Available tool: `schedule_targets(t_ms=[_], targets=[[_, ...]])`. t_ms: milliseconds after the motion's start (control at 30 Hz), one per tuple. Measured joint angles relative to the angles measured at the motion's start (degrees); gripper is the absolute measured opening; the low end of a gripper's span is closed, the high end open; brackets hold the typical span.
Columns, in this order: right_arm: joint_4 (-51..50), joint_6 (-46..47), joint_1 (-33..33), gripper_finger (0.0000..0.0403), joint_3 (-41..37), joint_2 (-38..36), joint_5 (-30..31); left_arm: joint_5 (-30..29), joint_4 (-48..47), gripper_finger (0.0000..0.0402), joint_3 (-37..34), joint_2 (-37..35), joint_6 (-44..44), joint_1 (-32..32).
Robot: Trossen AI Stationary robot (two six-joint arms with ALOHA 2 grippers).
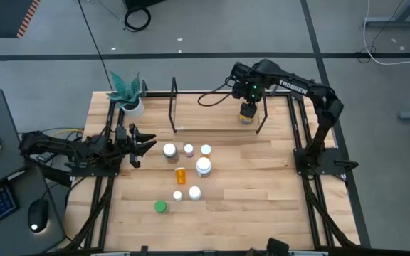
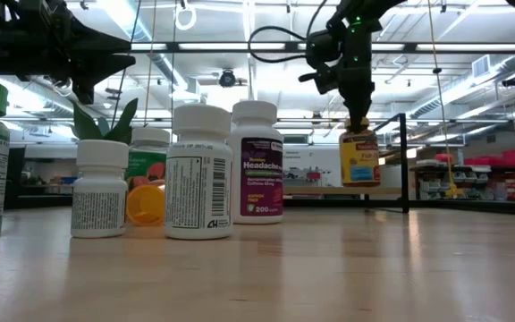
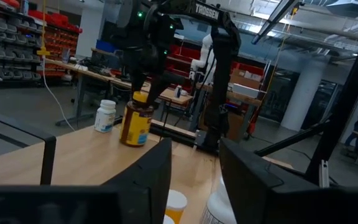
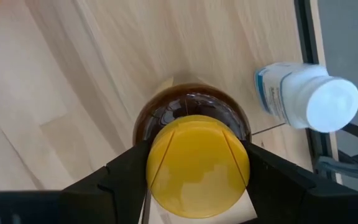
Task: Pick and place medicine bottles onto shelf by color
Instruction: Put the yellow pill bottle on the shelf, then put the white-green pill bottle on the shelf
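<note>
A drop or tip-over was judged the main risk: the amber bottle (image 4: pixel 191 118) was held only by its yellow lid (image 4: pixel 197 165), which could slip, or its base could miss the flat board of the shelf (image 1: pixel 262 117). The right pincer (image 4: pixel 197 168) was clenched on that lid from above, the bottle hanging directly below. A white bottle (image 4: pixel 306 96) stood just beside. Farther off, the left pincer (image 1: pixel 144 146) waited released, empty, near the clustered bottles (image 1: pixel 187 167) on the bench (image 1: pixel 262 185).

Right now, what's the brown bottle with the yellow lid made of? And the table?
The amber bottle looks like glossy see-through plastic, since light glints off its shoulder; its yellow lid looks like smooth matte plastic. The table looks like pale wood, showing grain and plank seams.
</note>
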Motion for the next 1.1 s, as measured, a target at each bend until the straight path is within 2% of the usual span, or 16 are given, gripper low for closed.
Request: schedule_targets(t_ms=[333,467,1100], targets=[[0.4,0.5,-0.9,0.0251,-0.3,0.0,0.3,0.0,0.0,0.0139,0.0,0.0,0.1,0.0],[0.4,1.1,-0.8,0.0265,-0.3,0.0,3.5,0.0,0.0,0.0138,0.0,0.0,0.1,0.0],[-1.1,3.2,0.9,0.0324,5.1,0.2,3.7,0.0,-0.1,0.0143,0.0,0.0,-0.1,0.0]])
